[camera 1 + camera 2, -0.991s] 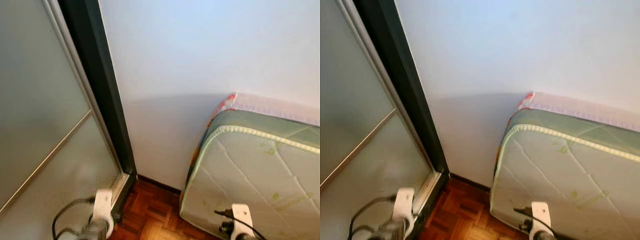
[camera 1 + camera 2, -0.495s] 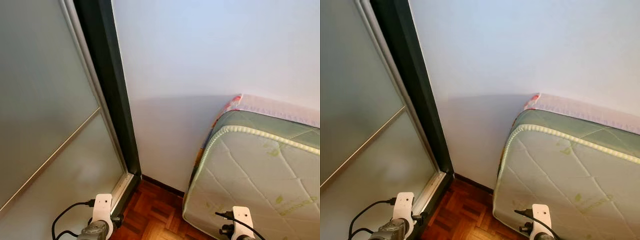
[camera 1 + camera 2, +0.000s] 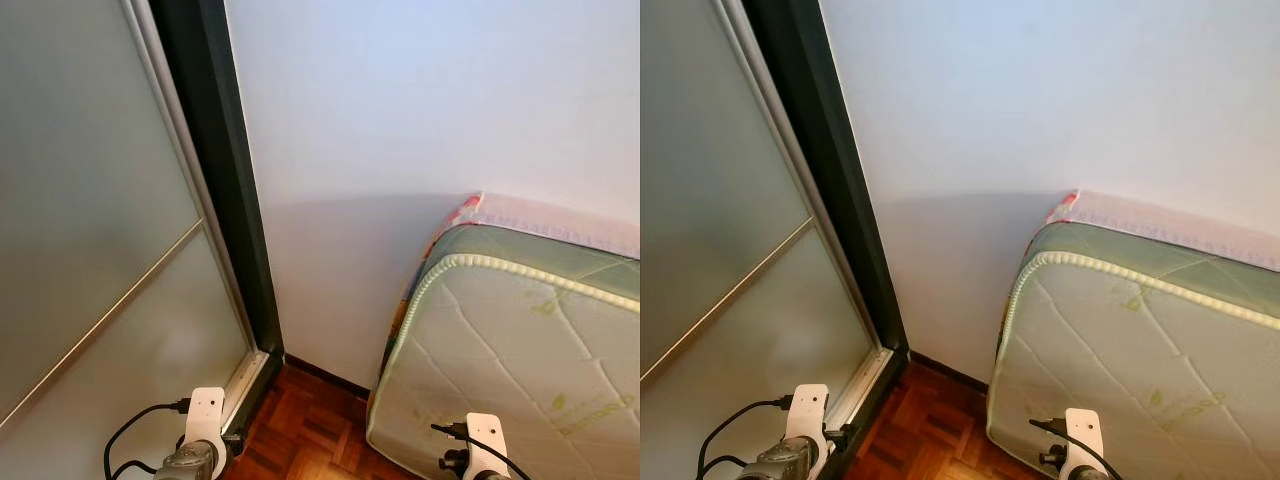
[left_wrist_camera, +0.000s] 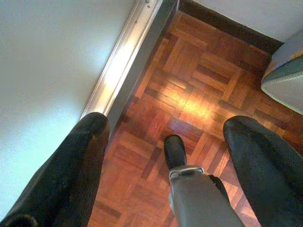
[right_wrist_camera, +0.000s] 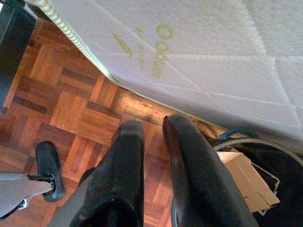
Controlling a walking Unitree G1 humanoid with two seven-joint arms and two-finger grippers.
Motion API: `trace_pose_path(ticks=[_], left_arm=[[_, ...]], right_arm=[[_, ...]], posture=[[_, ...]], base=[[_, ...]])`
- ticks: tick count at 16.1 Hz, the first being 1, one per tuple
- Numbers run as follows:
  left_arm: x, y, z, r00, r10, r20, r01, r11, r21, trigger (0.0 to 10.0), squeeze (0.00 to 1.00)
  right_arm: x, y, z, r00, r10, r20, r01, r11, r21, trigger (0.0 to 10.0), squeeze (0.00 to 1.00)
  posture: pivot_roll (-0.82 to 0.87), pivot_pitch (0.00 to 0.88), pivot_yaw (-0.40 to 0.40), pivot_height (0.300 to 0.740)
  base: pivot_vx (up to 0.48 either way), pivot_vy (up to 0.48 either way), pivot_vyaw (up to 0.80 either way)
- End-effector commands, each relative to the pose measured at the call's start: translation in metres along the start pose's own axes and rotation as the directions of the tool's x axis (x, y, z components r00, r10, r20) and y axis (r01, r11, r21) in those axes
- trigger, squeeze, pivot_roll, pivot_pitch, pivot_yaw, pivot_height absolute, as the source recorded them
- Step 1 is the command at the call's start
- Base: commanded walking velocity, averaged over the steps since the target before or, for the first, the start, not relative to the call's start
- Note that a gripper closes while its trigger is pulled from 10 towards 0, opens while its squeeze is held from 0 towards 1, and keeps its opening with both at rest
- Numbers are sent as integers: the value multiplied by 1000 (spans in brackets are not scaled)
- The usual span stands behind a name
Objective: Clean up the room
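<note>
Frosted grey glass of a sliding door (image 3: pixel 90 250) fills the left of the scene, edged by a dark door frame (image 3: pixel 225 180) that runs down to a reddish-brown parquet floor (image 4: pixel 189 90). Low at the left, the left gripper (image 4: pixel 165 156) hangs over that floor beside the door's pale metal track (image 4: pixel 118 61), its two black fingers spread wide with nothing between them. A plain white wall (image 3: pixel 420 100) stands ahead, in the middle. To the right, a pale green quilted mattress (image 3: pixel 520 370) leans on its edge against the wall, its near corner resting on the parquet. Low at the right, the right gripper (image 5: pixel 151 142) points at the floor just beside the mattress, fingers drawn nearly together and holding nothing. Near it, a brown cardboard piece (image 5: pixel 246 179) lies inside a dark round container (image 5: pixel 265 161), likely a bin for the clutter.

Judging by this, the robot is between pick-ups, facing a corner and searching. No loose item lies on the floor ahead, so the next move calls for turning away from the wall to find something to collect.
</note>
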State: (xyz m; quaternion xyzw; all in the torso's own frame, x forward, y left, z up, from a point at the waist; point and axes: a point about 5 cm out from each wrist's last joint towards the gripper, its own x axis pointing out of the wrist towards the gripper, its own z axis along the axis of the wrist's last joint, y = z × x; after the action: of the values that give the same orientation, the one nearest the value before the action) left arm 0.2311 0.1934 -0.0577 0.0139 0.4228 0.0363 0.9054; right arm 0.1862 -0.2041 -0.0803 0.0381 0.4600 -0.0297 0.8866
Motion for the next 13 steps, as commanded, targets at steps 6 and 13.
trace_pose_path(ticks=[6, 13], left_arm=[[-1, 2, -6, 999, -1, -32, 2, 1000, 17, 10000, 0], [-1, 2, -6, 1000, -3, -30, 3, 1000, 13, 10000, 0]], right_arm=[[0, 0, -3, 1000, 0, -12, 0, 1000, 9, 10000, 0], [0, 0, -3, 1000, -2, -11, 2, 1000, 11, 10000, 0]], posture=[[21, 23, 1, 740], [23, 34, -2, 740]], base=[[0, 0, 0], [0, 0, 0]])
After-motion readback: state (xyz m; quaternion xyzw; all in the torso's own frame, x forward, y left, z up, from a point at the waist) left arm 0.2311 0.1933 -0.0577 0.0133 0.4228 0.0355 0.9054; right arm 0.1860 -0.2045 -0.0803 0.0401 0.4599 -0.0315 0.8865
